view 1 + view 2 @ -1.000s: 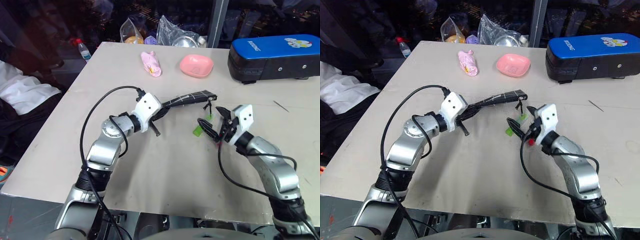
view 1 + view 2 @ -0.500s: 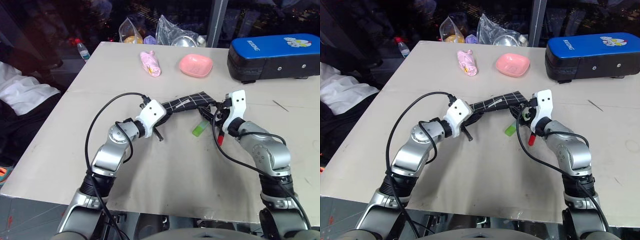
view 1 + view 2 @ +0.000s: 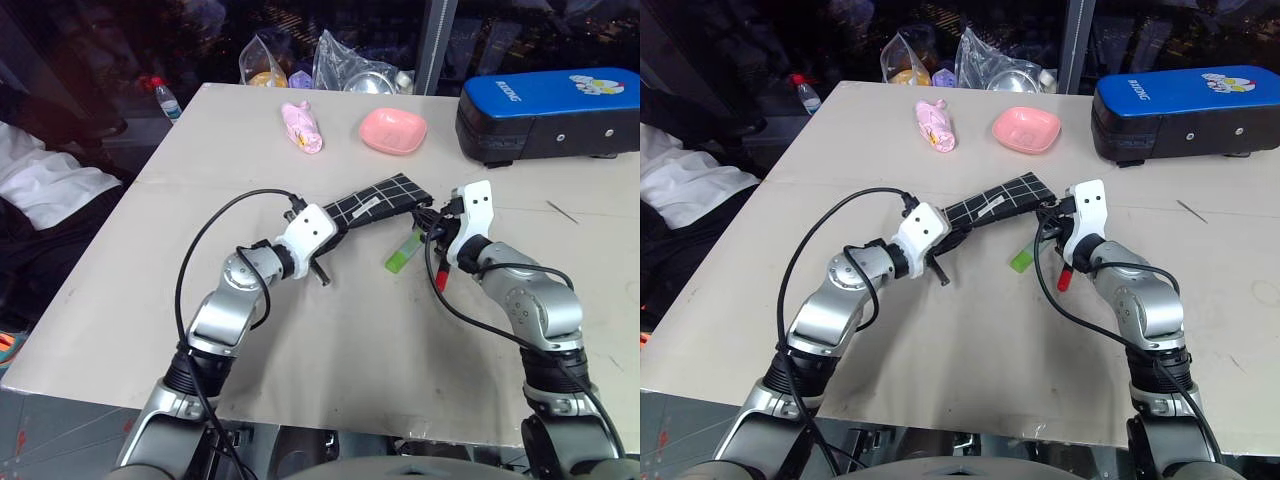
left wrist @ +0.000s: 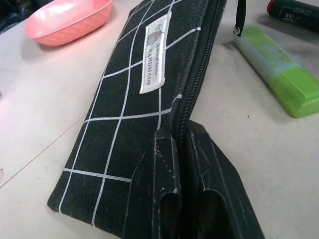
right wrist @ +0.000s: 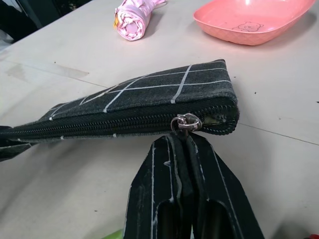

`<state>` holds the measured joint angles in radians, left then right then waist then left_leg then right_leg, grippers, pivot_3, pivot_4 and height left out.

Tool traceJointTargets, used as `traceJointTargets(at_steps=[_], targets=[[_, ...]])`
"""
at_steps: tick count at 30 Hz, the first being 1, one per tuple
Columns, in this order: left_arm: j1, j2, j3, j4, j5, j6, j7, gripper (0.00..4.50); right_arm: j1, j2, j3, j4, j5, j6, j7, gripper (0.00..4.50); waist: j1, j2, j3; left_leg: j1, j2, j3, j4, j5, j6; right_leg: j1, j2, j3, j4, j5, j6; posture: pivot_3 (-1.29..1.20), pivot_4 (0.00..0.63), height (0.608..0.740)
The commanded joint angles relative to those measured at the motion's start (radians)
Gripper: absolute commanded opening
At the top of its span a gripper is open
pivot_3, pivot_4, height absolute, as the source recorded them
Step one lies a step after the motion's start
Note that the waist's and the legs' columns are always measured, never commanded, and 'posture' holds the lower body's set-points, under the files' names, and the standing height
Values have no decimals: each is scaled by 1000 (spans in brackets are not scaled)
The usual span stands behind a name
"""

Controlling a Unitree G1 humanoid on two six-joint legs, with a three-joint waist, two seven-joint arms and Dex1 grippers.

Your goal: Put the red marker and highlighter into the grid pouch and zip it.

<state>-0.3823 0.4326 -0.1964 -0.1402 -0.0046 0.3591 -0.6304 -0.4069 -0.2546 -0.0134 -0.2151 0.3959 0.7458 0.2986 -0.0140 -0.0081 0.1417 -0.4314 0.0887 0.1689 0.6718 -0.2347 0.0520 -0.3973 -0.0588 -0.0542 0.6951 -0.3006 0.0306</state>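
Note:
The grid pouch [image 3: 378,202] lies slanted mid-table, black with white lines and a white label [image 4: 155,52]. My left gripper [image 3: 322,243] is shut on the zipper edge at its near left end. My right gripper [image 5: 180,140] is shut on the zipper pull [image 5: 185,122] at the pouch's other end. The zipper looks closed along its length. The green highlighter [image 3: 401,252] lies on the table just in front of the pouch, between the two grippers. Beside my right wrist lies the red marker [image 3: 441,279], red end toward me.
A pink dish [image 3: 393,131] and a pink rolled item [image 3: 303,128] sit behind the pouch. A big blue hard case [image 3: 550,110] stands at the back right. Plastic bags [image 3: 345,66] and a bottle [image 3: 166,99] line the table's far edge.
My right gripper went from open beside the highlighter to shut at the pouch's right end. The pouch, held off the table before, has come down nearly flat.

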Motion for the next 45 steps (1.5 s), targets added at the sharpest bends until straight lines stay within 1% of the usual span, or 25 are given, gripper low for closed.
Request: traceJointTargets(at_steps=[1,4,8,10,12,13,20,24,30,33,35,36,38,39,45], targets=[[22,-10,13,-48,-16,-110,0,0,-24,-6,-7,-30,-5,-10,2,21,0,0,0,0,0,0,0,0,0,0,0,0,0,0,0,0,150,725],[48,-3,18,2,19,-291,20,0,-28,-8,-18,-19,-4,-11,3,21,0,0,0,0,0,0,0,0,0,0,0,0,0,0,0,0,150,725],[57,5,12,94,97,-490,86,1304,-29,-11,-23,-12,-5,-11,9,0,0,0,0,0,0,0,0,0,0,0,-1,0,0,0,0,0,150,725],[60,1,13,131,108,-562,103,2101,-29,-14,-23,-8,-4,-10,14,0,0,0,0,0,0,0,-1,0,0,0,-1,0,0,0,0,0,150,725],[63,-7,15,160,120,-617,128,3079,-29,-17,-22,-7,-4,-9,17,0,0,0,0,0,0,0,-1,0,0,0,-1,0,0,0,0,0,150,725],[71,-11,17,174,134,-649,151,3469,-28,-20,-22,-7,-3,-8,20,0,0,0,0,0,0,1,-1,0,0,0,-2,0,0,0,0,0,150,725],[142,10,24,240,174,-771,204,3469,-31,-34,-25,-5,-3,-5,31,0,-1,0,0,0,0,1,-2,0,0,-1,-2,-1,0,0,0,0,150,725],[118,5,26,295,192,-836,238,3469,-34,-40,-23,-5,0,0,36,0,1,0,0,0,0,1,-1,0,0,0,-3,-1,0,0,0,0,150,725],[81,-1,16,353,193,-866,239,3469,-34,-45,-24,-10,-1,5,42,0,0,0,0,0,-1,1,-2,0,0,0,-3,-1,0,0,0,0,150,725],[69,-5,15,398,186,-876,235,2718,-33,-46,-24,-15,-2,6,42,0,-1,0,0,0,-1,1,-2,0,0,-1,-3,-2,0,0,0,0,150,725],[62,-11,16,432,181,-882,233,1797,-32,-45,-24,-15,-2,5,41,0,-1,0,0,0,-1,1,-2,0,0,-1,-3,-2,0,0,0,0,150,725],[58,-12,13,450,184,-892,232,1244,-32,-43,-23,-16,-2,5,40,0,0,0,0,0,-1,1,-2,0,0,-1,-3,-2,0,0,0,0,150,725],[49,-15,10,471,187,-908,233,274,-30,-43,-18,-20,-4,3,40,0,0,0,0,0,-1,1,-2,0,0,-1,-3,-2,0,0,0,0,150,725],[44,-17,9,475,189,-916,233,78,-30,-45,-14,-22,-6,2,43,0,1,0,0,0,-1,1,-2,0,0,-1,-3,-2,0,0,0,0,150,725],[37,-31,3,453,207,-924,243,78,-45,-112,63,-36,-67,-38,106,0,0,0,0,0,-1,1,-2,0,0,-1,-4,-2,-1,0,0,0,150,725]])
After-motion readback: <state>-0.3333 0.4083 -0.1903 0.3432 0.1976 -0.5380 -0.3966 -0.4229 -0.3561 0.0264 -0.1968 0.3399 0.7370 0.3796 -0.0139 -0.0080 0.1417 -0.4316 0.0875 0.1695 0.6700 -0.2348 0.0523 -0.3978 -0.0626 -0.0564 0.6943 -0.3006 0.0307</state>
